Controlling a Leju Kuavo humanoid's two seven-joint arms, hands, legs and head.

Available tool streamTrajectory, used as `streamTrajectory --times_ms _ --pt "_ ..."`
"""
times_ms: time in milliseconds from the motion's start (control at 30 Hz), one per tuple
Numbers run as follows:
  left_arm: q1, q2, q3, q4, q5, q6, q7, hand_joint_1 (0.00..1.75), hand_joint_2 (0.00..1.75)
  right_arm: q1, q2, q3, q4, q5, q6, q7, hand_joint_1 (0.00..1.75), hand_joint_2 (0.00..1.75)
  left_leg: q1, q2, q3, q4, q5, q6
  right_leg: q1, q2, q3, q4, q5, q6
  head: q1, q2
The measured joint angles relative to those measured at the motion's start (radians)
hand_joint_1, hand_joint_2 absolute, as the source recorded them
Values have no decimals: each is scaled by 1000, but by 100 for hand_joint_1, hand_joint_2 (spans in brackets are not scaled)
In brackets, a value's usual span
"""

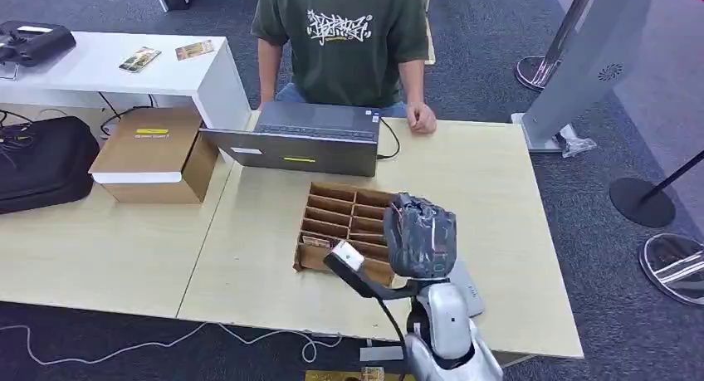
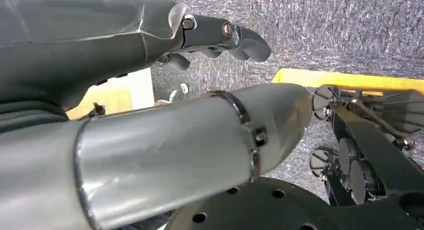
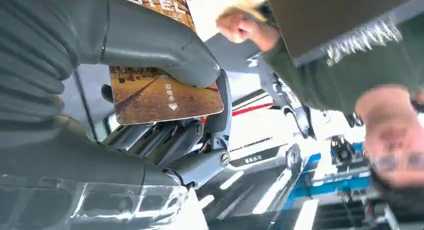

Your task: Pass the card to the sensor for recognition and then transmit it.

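1. Where the thick grey thumb presses down on it, we see the card (image 3: 165,97) held in the right hand (image 3: 150,115): a brown card with a street scene, a small white arrow and printed characters, clamped between the thumb on its face and the darker fingers (image 3: 165,140) beneath it.
2. From the head view we see the right hand (image 1: 421,236) raised above the divided cardboard tray (image 1: 332,219), over the tray's right side, with its back turned toward us so the card itself is hidden there.
3. We see a grey flat device (image 1: 466,288) lying on the wooden table (image 1: 498,198) just right of the tray and partly under the hand and forearm; we cannot tell from the pictures whether it is the sensor.
4. Beyond the tray we see an open laptop (image 1: 303,138), and behind that a person in a green T-shirt (image 1: 344,41) seated with a hand (image 1: 422,118) resting on the table edge beside the laptop.
5. Left of the tray, well apart, we see a cardboard box (image 1: 154,153) and a black bag (image 1: 41,161).
6. In the left wrist view, we see the left hand (image 2: 220,37) over grey carpet, its fingers loosely bent with nothing in them.
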Motion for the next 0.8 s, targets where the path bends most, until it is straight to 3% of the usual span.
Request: streamTrajectory --times_ms 200,267,500,800 --pt "0 -4 2 0 2 3 7 0 0 15 51 -104 -36 -432 -84 -149 175 175 0 0 0 0 0 0 0 0 0 0 0 0 0 0" --pt "-1 -4 2 0 -1 6 8 0 0 15 64 -137 -39 -510 -83 -169 175 175 0 0 0 0 0 0 0 0 0 0 0 0 0 0" --pt "-2 1 2 9 -13 18 8 0 0 -21 96 -207 -21 -561 -63 -187 175 175 0 0 0 0 0 0 0 0 0 0 0 0 0 0" --pt "-5 11 -7 20 -43 22 7 0 0 -131 128 -237 63 -560 -79 -199 175 175 0 0 0 0 0 0 0 0 0 0 0 0 0 0"
